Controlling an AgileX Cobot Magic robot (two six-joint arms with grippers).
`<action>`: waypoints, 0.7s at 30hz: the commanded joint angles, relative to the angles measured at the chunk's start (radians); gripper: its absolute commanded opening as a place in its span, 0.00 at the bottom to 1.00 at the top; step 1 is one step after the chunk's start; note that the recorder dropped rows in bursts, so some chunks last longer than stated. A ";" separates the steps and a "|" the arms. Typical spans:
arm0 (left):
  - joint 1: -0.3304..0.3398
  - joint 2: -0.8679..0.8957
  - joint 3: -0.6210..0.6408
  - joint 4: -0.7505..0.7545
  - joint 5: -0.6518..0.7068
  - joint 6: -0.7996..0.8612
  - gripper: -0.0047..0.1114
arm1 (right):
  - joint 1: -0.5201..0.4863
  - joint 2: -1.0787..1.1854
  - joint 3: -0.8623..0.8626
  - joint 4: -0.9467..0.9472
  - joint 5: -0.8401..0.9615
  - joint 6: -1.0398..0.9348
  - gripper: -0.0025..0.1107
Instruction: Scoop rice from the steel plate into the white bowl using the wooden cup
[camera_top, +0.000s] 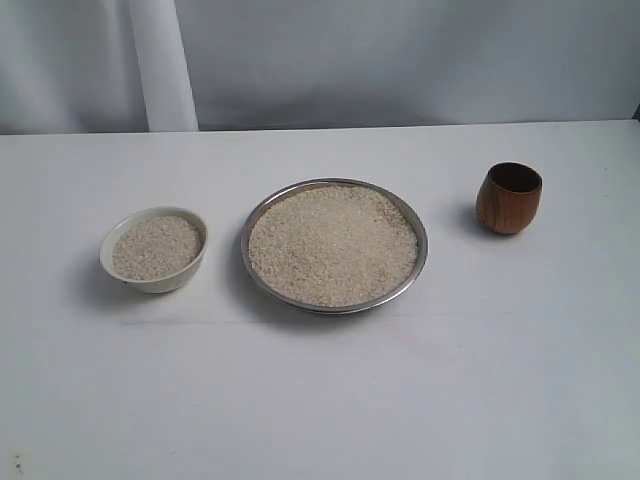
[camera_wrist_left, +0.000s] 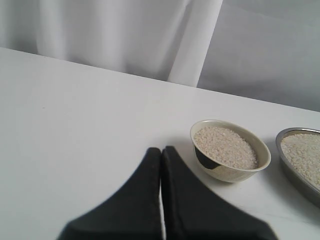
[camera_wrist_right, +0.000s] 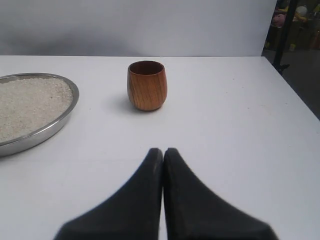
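The steel plate (camera_top: 419, 262) lies mid-table, filled with a flat bed of rice (camera_top: 332, 245). Left of it stands the white bowl (camera_top: 156, 281), which also holds rice (camera_top: 156, 247). The reddish-brown wooden cup (camera_top: 509, 198) stands upright and empty to the plate's right. Neither arm shows in the exterior view. My left gripper (camera_wrist_left: 161, 149) is shut and empty, hovering short of the white bowl (camera_wrist_left: 237, 171). My right gripper (camera_wrist_right: 163, 150) is shut and empty, with the wooden cup (camera_wrist_right: 146, 85) straight ahead of it and the steel plate (camera_wrist_right: 57, 126) off to one side.
A white table (camera_top: 320, 400) carries everything, with a pale curtain (camera_top: 165, 65) behind it. In the right wrist view the table edge (camera_wrist_right: 292, 90) runs beyond the cup, with dark floor and clutter past it.
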 joint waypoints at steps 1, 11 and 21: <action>-0.005 0.000 0.002 -0.004 -0.006 -0.002 0.04 | -0.009 -0.005 0.003 -0.005 -0.026 -0.006 0.02; -0.005 0.000 0.002 -0.004 -0.006 -0.002 0.04 | -0.009 -0.005 0.003 -0.003 -0.398 -0.006 0.02; -0.005 0.000 0.002 -0.004 -0.006 -0.002 0.04 | -0.009 -0.005 0.003 -0.003 -0.579 -0.006 0.02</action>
